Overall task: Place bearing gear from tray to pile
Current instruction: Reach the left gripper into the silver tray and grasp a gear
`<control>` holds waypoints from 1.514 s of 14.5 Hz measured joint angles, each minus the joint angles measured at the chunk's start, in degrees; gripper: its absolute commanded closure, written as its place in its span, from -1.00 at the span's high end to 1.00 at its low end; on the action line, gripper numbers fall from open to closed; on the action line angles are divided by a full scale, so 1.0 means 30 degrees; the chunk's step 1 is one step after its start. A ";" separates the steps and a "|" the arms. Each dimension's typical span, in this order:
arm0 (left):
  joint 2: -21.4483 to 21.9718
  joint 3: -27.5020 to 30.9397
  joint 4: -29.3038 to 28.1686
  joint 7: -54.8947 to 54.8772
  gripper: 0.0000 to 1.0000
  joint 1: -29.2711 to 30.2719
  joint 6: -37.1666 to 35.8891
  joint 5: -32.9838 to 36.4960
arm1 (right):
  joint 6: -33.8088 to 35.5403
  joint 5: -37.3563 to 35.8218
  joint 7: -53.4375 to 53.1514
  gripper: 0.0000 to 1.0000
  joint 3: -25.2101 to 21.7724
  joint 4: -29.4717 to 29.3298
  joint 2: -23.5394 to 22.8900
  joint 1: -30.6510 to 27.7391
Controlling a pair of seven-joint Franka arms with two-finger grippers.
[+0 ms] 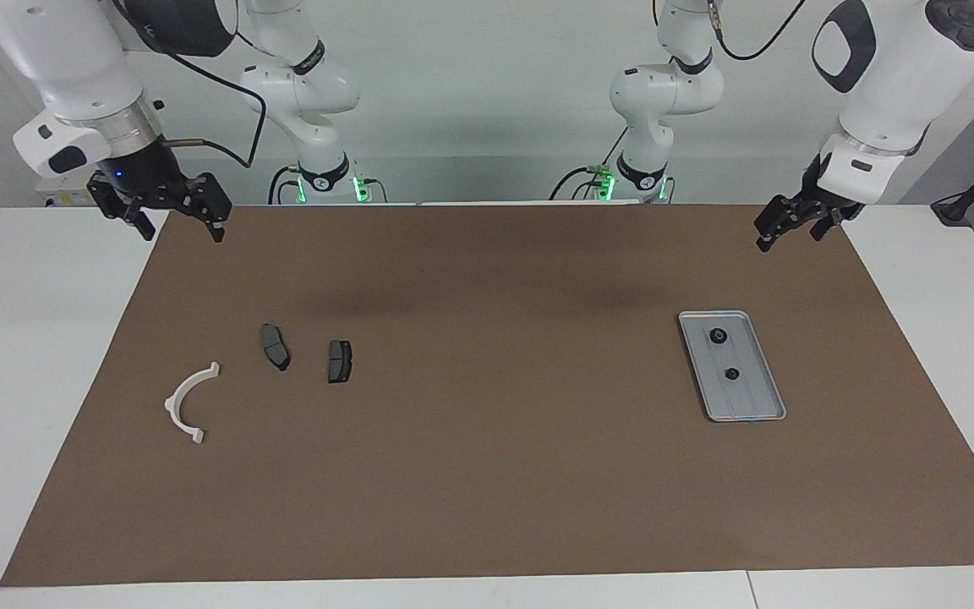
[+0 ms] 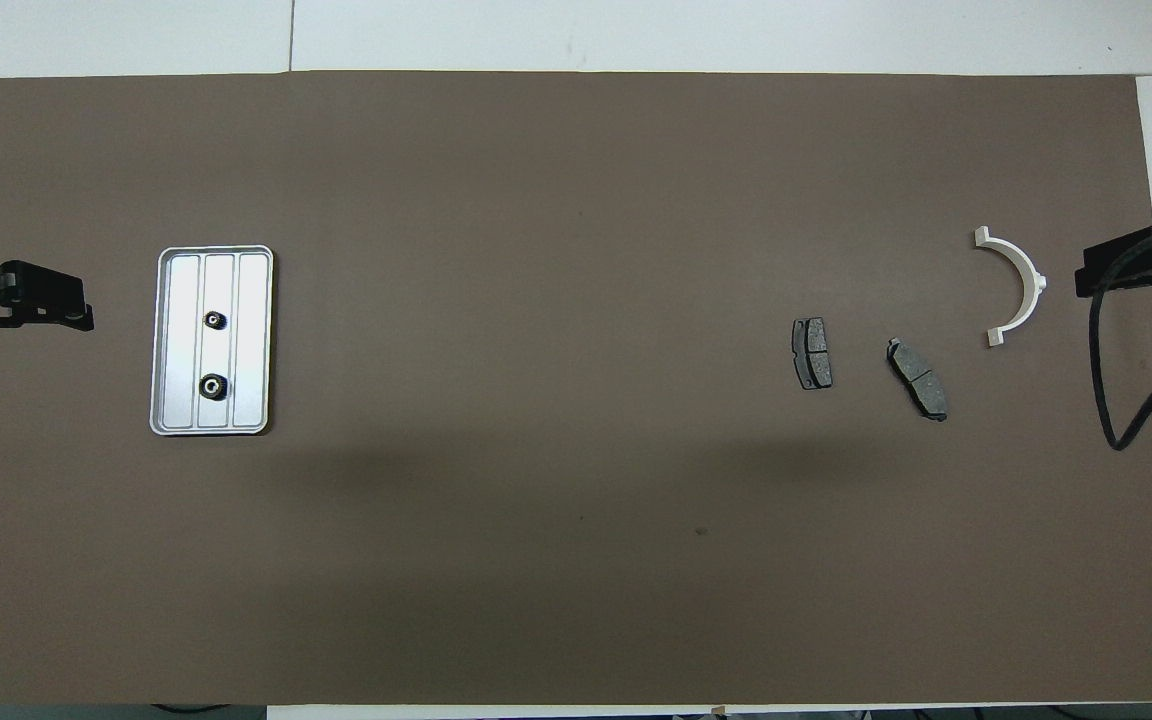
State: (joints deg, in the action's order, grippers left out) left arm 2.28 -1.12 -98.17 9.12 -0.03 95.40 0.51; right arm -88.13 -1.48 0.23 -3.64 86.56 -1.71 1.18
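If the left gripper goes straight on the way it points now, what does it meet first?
The left gripper hangs open, tilted downward over the mat's left side, at the left arm's end. It would likely meet bare mat first, short of the tray and its gears; depth is unclear.

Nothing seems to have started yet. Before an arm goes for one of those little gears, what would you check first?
1. Two gears lie on the tray: ok.
2. Left gripper open, holding nothing: ok.
3. Right gripper open, holding nothing: ok.
4. Pile present: two dark pads and white arc: ok.
5. Bare mat between tray and pile: ok.
6. Gears loose or stuck: cannot tell.
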 measured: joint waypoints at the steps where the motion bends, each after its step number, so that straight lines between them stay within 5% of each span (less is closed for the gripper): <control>1: 0.0060 0.0058 -0.0413 0.0000 1.00 0.0025 0.0648 0.0000 | 0.0000 0.0000 0.0000 1.00 0.0000 0.0000 0.0000 0.0000; 8: -0.0019 0.0169 -0.6719 -0.0063 1.00 0.0183 0.7952 0.0000 | 0.0000 0.0000 0.0001 1.00 0.0002 0.0000 0.0022 0.0000; 13: -0.1402 0.0191 -0.9187 -0.0154 0.76 0.0441 1.1645 0.0001 | 0.0000 0.0000 0.0002 1.00 0.0008 0.0000 0.0039 0.0001; 22: -0.3101 0.0103 -0.9865 -0.0538 0.50 0.0437 1.2746 0.0001 | 0.0384 0.0000 0.0042 1.00 0.1401 -0.0053 -0.0187 0.0242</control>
State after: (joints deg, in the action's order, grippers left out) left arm -7.03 -0.81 -127.76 7.50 1.28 133.64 0.51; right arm -86.97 -1.48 0.36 0.56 86.40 -2.28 1.91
